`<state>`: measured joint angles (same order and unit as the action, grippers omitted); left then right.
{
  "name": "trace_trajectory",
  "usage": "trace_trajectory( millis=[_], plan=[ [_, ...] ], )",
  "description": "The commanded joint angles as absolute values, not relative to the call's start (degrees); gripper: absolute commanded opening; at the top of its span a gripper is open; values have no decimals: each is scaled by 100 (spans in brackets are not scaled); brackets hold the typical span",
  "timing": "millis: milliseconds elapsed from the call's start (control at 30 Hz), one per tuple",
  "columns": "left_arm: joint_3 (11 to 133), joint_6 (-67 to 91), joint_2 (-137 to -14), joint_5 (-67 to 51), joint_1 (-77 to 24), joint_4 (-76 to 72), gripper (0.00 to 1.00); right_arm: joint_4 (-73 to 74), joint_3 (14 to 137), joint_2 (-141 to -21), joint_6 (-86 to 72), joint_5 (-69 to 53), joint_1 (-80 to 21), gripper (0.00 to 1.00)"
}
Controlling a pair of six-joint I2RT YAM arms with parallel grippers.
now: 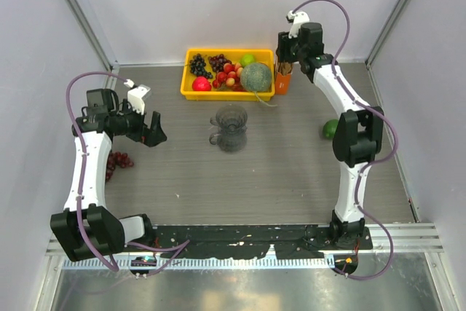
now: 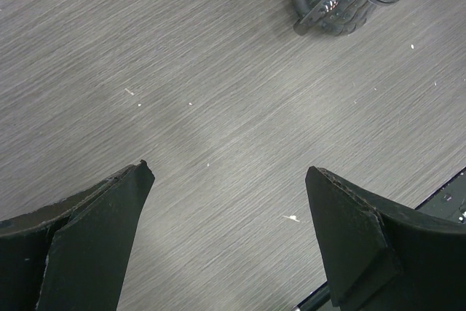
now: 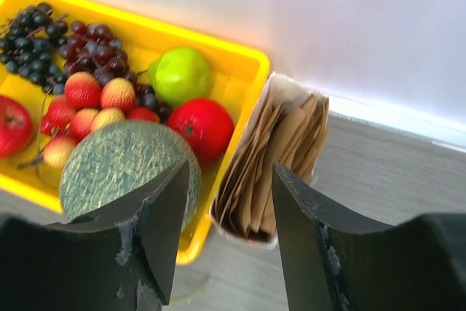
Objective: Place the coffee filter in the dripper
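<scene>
The dripper (image 1: 231,123), a smoky clear ribbed cup, stands in the middle of the table; its edge shows at the top of the left wrist view (image 2: 331,5). No single coffee filter shows on its own. A bundle of brown papers (image 3: 280,154) stands in an orange box (image 1: 282,81) beside the yellow tray. My right gripper (image 1: 285,60) hovers over that bundle, and its jaws (image 3: 229,172) stand apart on either side of the papers' near end without touching them. My left gripper (image 1: 154,135) is open over bare table (image 2: 229,171), left of the dripper.
The yellow tray (image 1: 188,91) at the back holds grapes, apples, small fruits and a green melon (image 1: 256,76). A lime (image 1: 330,129) lies by the right arm. Dark red grapes (image 1: 116,162) lie by the left arm. Walls close in the back and sides.
</scene>
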<state>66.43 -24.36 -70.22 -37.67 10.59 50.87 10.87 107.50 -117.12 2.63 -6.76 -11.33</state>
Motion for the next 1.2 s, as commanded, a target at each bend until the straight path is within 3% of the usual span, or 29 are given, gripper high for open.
trace_trajectory(
  millis=[0,233,967,1167],
  plan=[
    [6820,-2355,-6961,-3973,1081,4992,99,1079,11932,-12328,342,-185,-1187,54],
    [6803,-2356,-7031,-3946,1081,4983,99,1090,12603,-12998,571,-18,-1195,41],
    [6934,-2355,-7224,-3885,1081,4939,99,1204,13306,-13658,668,-18,-1239,41],
    [6926,-2355,-7295,-3911,1064,4904,99,1204,13394,-13755,694,-18,-1274,34]
  ],
)
